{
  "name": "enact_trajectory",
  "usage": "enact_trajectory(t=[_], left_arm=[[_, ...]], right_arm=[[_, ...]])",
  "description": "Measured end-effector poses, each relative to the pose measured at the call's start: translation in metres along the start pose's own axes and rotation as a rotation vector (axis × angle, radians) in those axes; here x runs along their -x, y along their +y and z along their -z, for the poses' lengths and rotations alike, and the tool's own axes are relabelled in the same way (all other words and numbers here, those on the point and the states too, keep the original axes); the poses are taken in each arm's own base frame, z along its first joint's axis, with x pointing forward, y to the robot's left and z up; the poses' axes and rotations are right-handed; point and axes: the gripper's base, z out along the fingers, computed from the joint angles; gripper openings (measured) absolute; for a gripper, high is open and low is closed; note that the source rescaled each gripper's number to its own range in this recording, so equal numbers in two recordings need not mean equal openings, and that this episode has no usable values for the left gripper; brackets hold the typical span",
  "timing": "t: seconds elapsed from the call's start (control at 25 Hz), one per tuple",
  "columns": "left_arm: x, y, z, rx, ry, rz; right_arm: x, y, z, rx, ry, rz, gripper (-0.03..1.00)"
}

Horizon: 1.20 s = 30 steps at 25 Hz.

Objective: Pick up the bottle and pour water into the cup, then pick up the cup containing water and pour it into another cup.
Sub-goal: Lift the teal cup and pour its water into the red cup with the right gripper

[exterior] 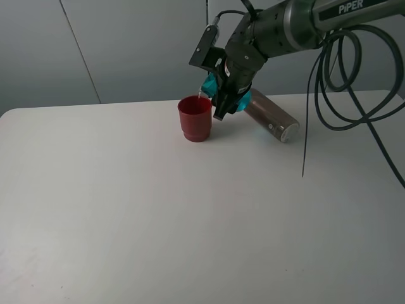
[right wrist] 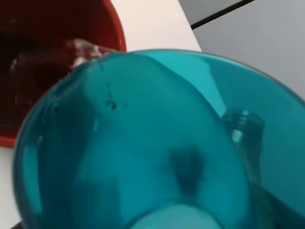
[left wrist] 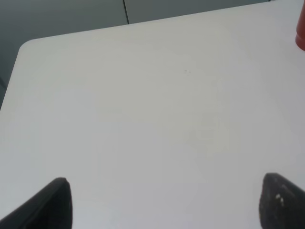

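My right gripper point(exterior: 226, 95) is shut on the teal cup point(exterior: 241, 101) and holds it tipped steeply over the red cup point(exterior: 194, 119), which stands on the white table point(exterior: 158, 209). In the right wrist view the teal cup point(right wrist: 143, 143) fills the frame, and water runs off its rim into the red cup point(right wrist: 43, 28). The grey-brown bottle point(exterior: 272, 117) lies on its side just behind and right of the cups. Its neck point(right wrist: 243, 126) shows through the teal wall. My left gripper point(left wrist: 167, 205) is open and empty above bare table. The red cup's edge point(left wrist: 301, 33) shows far off.
Black cables point(exterior: 342, 82) hang from the right arm over the table's back right. A grey wall point(exterior: 126, 44) stands behind the table's rear edge. The table's rounded far corner point(left wrist: 28, 45) shows in the left wrist view.
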Motion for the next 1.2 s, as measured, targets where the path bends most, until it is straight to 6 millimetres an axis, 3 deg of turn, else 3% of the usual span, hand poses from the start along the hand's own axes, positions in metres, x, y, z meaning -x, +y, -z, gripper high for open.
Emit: enact_trajectory(t=[1.2], left_arm=[[0.000,0.000,0.000,0.000,0.000,-0.002]], right_arm=[[0.006,-0.023,0.003,-0.263,-0.020,0.312,0.14]])
